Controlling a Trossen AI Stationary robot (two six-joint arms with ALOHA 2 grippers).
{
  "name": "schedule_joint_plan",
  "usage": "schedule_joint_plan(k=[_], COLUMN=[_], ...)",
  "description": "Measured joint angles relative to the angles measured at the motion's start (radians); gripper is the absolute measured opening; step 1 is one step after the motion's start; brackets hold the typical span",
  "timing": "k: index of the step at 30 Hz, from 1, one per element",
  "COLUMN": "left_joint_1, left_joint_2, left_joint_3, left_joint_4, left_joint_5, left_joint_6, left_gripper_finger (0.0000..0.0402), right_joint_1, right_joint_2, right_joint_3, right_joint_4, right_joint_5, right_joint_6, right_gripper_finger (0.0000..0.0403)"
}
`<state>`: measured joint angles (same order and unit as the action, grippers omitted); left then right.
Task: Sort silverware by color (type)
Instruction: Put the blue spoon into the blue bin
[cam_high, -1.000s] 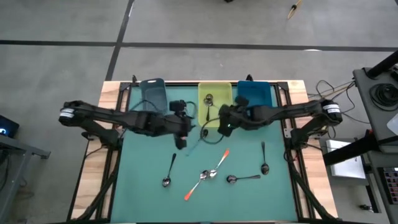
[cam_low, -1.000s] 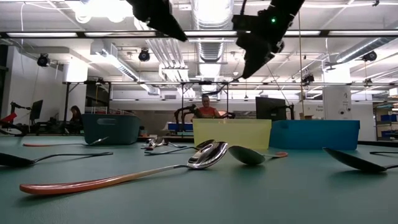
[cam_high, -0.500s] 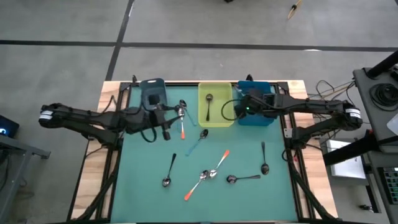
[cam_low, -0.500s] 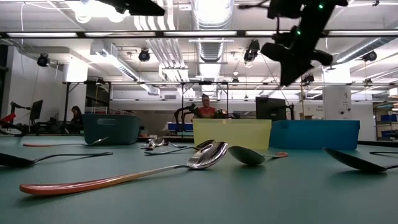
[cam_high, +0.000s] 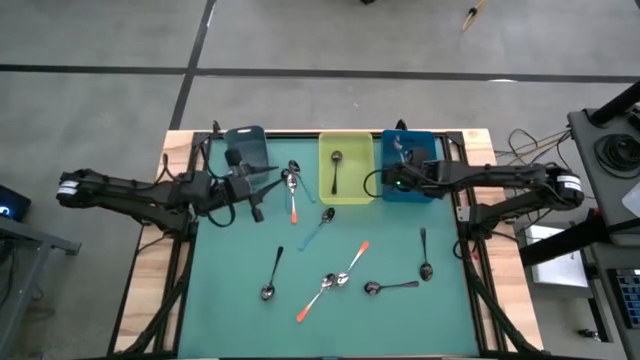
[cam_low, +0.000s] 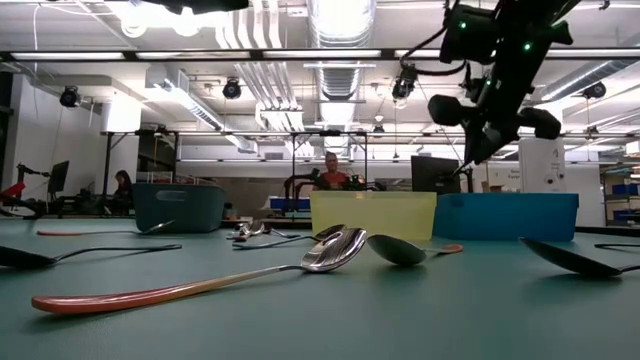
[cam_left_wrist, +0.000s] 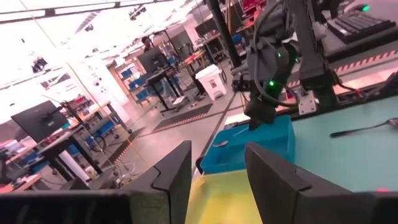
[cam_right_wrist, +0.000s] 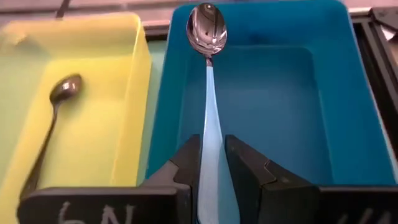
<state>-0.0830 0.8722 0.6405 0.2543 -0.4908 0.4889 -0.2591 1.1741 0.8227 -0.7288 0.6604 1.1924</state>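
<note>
My right gripper (cam_right_wrist: 211, 163) hangs over the blue bin (cam_high: 418, 165), shut on a spoon with a pale blue handle (cam_right_wrist: 209, 93). The spoon's shiny bowl (cam_high: 399, 146) lies toward the bin's far wall. My left gripper (cam_left_wrist: 214, 177) is held level above the table's far left part (cam_high: 265, 186), open with nothing between its fingers. The yellow bin (cam_high: 350, 190) holds one dark-handled spoon (cam_high: 335, 170). Several orange, dark and pale blue spoons lie flat on the green mat, among them an orange one (cam_high: 293, 203) and a pale blue one (cam_high: 320, 229). My right gripper pinches the spoon's pale blue handle (cam_right_wrist: 208, 152) between its two fingers, which lie along the handle. The fingers slant down toward the table's far edge. The spoon sticks out ahead of the fingertips, bowl foremost, lifted clear above the inside of the blue bin.
A dark teal bin (cam_high: 245, 148) stands at the far left beside the yellow one. Two orange spoons (cam_high: 340, 272) lie bowl beside bowl near the mat's middle, with dark spoons around them (cam_high: 272, 274) (cam_high: 424, 255) (cam_high: 392, 287). People sit in the room beyond the table (cam_low: 330, 172).
My right gripper has carried the pale blue spoon from near the yellow bin's front toward the table's right and far side. It now hangs over the blue bin, lower and rolled about its own axis. My left gripper has drawn back toward the table's left edge and levelled out.
</note>
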Motion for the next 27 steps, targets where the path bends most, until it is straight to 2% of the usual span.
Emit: schedule_joint_plan(k=[5,10,20,27], left_joint_1=[0.0,0.0,0.0,0.002], left_joint_2=[0.003,0.001,-0.007,-0.007], left_joint_3=[-0.003,-0.004,-0.009,-0.009], left_joint_4=[-0.002,-0.011,-0.017,-0.018], left_joint_5=[0.0,0.0,-0.069,-0.077], left_joint_6=[0.001,0.001,0.008,0.008], left_gripper_finger=[0.0132,0.0132,0.0132,0.0132], right_joint_1=[-0.032,-0.078,-0.128,-0.141], right_joint_2=[0.041,0.088,0.16,0.238], right_joint_3=[0.002,0.003,0.004,0.004], right_joint_4=[0.012,0.013,0.079,0.126], right_joint_5=[0.032,-0.02,-0.031,-0.032], right_joint_6=[0.049,0.05,0.054,0.051], right_gripper_finger=[0.0051,0.0051,0.0052,0.0052])
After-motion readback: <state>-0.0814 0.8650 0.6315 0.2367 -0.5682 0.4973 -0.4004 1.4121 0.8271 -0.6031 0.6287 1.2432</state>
